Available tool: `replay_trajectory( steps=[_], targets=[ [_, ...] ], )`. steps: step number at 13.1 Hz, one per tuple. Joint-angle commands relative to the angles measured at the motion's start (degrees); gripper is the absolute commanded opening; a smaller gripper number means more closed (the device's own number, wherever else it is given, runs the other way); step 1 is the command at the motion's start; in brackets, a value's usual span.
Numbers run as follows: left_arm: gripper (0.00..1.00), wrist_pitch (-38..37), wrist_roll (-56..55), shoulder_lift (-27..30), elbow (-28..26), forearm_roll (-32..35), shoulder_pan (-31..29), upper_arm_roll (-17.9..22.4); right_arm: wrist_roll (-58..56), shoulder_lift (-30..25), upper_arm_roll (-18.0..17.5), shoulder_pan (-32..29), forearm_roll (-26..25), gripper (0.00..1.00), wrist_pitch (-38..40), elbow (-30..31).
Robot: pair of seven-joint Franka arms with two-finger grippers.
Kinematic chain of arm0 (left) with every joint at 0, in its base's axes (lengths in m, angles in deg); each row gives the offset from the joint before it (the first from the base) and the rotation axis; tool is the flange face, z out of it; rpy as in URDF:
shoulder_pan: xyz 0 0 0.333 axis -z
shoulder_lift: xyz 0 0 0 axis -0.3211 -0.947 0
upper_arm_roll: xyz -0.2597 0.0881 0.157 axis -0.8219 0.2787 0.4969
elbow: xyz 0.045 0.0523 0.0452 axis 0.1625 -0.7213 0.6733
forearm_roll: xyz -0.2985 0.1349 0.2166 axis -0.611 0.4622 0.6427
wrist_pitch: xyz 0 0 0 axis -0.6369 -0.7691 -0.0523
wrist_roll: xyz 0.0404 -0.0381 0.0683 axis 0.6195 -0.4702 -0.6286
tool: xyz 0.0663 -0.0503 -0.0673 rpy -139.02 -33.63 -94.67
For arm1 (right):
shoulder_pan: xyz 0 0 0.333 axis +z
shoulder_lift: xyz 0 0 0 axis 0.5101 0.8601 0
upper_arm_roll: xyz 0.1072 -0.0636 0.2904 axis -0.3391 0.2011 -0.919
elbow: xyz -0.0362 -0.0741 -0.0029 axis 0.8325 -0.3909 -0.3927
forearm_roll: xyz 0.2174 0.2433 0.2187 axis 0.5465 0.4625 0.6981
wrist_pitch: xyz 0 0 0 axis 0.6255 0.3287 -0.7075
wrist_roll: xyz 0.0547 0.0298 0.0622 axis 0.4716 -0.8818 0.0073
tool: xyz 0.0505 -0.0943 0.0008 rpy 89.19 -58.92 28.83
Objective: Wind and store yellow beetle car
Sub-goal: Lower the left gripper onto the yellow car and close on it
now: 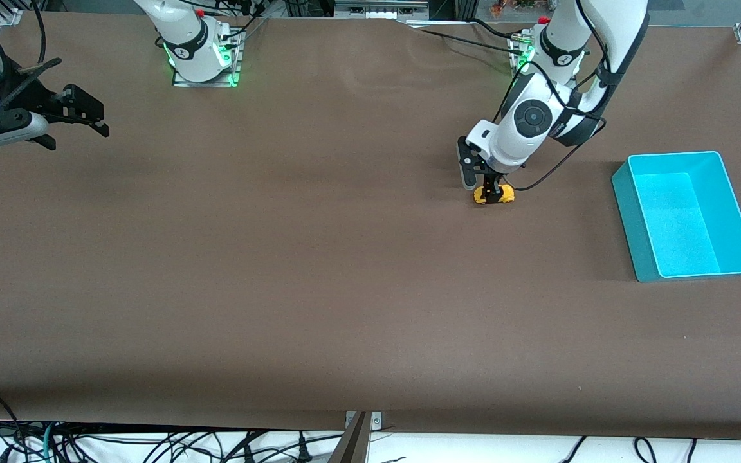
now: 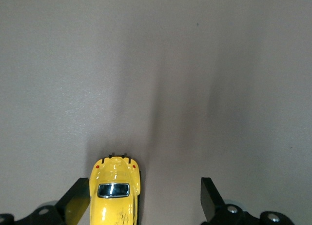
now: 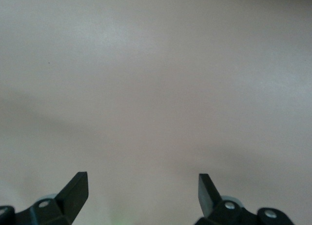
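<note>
1. The open-topped rectangular turquoise plastic bin [image 1: 731,212] is the thing on the brown table [image 1: 280,289] that lies nearest the front camera; it sits toward the left arm's end and nothing lies in it.
2. The tiny bright yellow beetle-shaped toy car [image 1: 498,194] with dark windows stands on its wheels on the table, farther from the front camera than the bin and apart from it, toward the middle of the table.
3. The left end effector [image 1: 489,193] is down at the car. In the left wrist view its black fingers [image 2: 74,200] are spread wide; the car [image 2: 115,193] sits just beside one of them, with a broad stretch of bare table between it and the other finger. Nothing is gripped.
4. The right end effector [image 1: 91,122] hangs over the right arm's end of the table, waiting. The right wrist view shows its fingers [image 3: 75,191] parted wide over plain table, holding nothing.
</note>
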Motion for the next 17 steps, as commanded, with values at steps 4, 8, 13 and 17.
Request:
replay_trajectory(
  steps=[4, 8, 13, 17],
  targets=[
    [1.0, 2.5, -0.3, -0.2, -1.3, -0.6, 0.1, 0.3, 0.8, 0.4, 0.2, 0.4, -0.2, 1.0, 1.7, -2.0],
    [1.0, 2.5, -0.2, -0.2, -1.3, -0.6, -0.6, 0.5, 0.8, 0.4, 0.2, 0.4, -0.3, 1.0, 1.8, -2.0],
    [1.0, 2.5, -0.3, -0.9, -1.3, 1.5, -0.8, 2.0, 0.8, 0.4, 0.3, 0.4, -0.3, 1.0, 1.8, -2.0],
    [1.0, 2.5, -0.3, -1.6, -1.9, 3.4, -0.8, 3.9, 0.8, 0.3, 0.3, 0.4, -0.4, 1.0, 1.8, -2.0]
  ],
)
